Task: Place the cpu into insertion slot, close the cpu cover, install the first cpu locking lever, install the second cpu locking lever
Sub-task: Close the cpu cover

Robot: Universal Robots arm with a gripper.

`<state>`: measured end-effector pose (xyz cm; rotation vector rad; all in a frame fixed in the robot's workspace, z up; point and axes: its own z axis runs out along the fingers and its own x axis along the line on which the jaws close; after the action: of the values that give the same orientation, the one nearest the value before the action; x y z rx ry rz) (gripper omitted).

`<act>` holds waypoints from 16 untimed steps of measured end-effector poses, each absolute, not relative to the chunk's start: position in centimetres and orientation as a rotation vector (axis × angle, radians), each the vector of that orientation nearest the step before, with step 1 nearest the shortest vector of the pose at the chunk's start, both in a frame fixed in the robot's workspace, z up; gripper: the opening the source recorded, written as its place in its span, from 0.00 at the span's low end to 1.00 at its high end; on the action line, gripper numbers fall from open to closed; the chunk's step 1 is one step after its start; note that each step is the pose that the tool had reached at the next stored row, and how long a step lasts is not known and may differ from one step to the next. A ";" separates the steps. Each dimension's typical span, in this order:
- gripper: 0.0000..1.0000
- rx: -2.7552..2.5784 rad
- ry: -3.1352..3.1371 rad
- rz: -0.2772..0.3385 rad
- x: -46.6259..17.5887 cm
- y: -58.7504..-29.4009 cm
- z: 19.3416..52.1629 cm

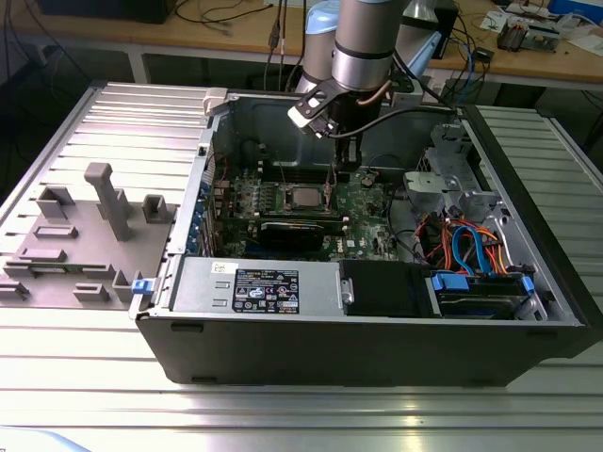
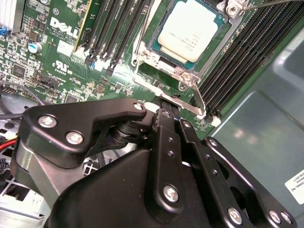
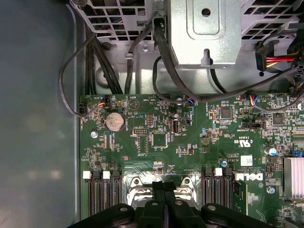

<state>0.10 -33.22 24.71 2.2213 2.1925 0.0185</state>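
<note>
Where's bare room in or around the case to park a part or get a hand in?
Free: ribbed table in front of the case; bare grey panel beside the green board. Crowded: gripper at the cpu, cables at the exterior view's right.

A ribbed aluminium table (image 1: 301,414) of long slats spans the near ground, with soft glare lying along its nearest slats. On the exterior view's left, a grey fixture plate (image 1: 57,254) with upright blocks rests on it. Far behind runs a wooden workbench (image 1: 236,38) on white legs (image 1: 141,64), strewn with cables (image 1: 212,14) — small electronic parts (image 1: 528,33) sit toward the exterior view's right, and dark shadow lies beneath.
</note>
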 end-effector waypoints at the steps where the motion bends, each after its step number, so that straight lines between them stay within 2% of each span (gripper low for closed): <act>1: 0.11 2.221 2.193 0.018 0.1 -33.2 24.7; 16: 0.11 2.221 2.193 0.019 -0.2 -33.2 24.7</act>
<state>-0.18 -33.22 24.71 2.2212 2.1925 0.0185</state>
